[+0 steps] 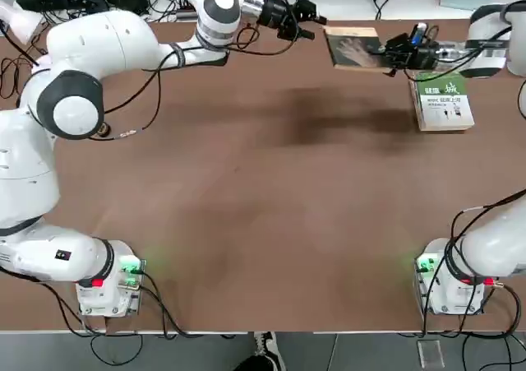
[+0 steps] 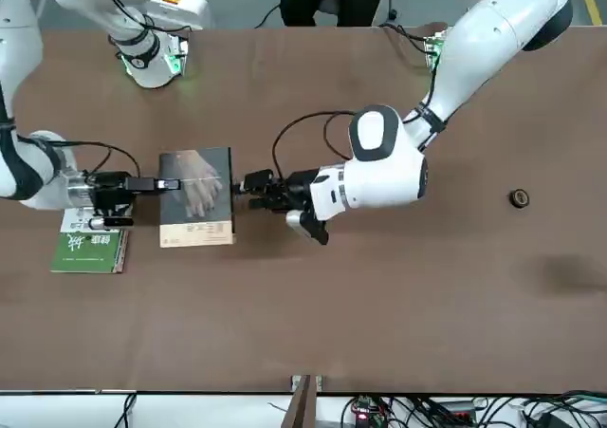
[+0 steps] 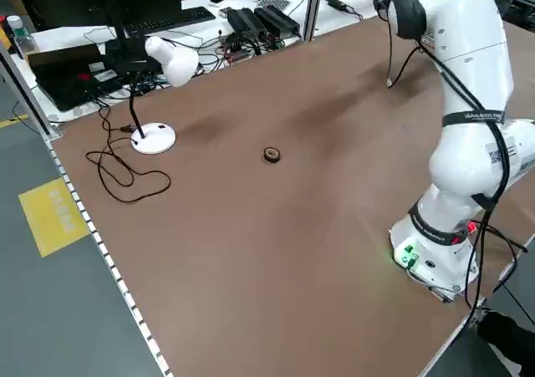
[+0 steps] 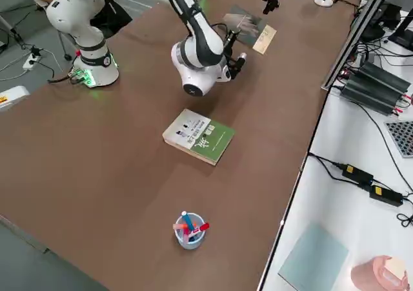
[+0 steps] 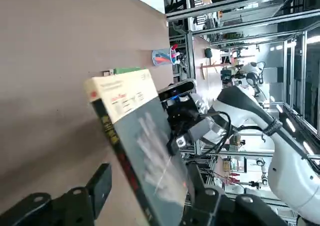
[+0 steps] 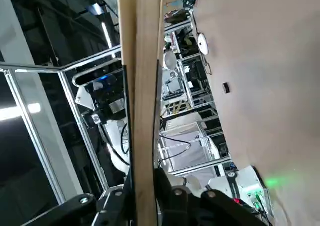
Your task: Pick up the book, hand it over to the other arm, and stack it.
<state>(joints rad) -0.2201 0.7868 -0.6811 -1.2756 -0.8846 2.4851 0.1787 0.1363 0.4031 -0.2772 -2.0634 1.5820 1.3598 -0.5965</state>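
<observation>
Right gripper (image 1: 393, 54) clamps book (image 1: 353, 47) | left gripper (image 1: 306, 19) open beside book | risk: one-edge grip, book sags.

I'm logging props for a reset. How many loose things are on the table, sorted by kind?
Books: 2, the dark grey book and the green-and-white book
Pen cups: 1
Desk lamps: 1
Small round objects: 1
Total: 5
</observation>
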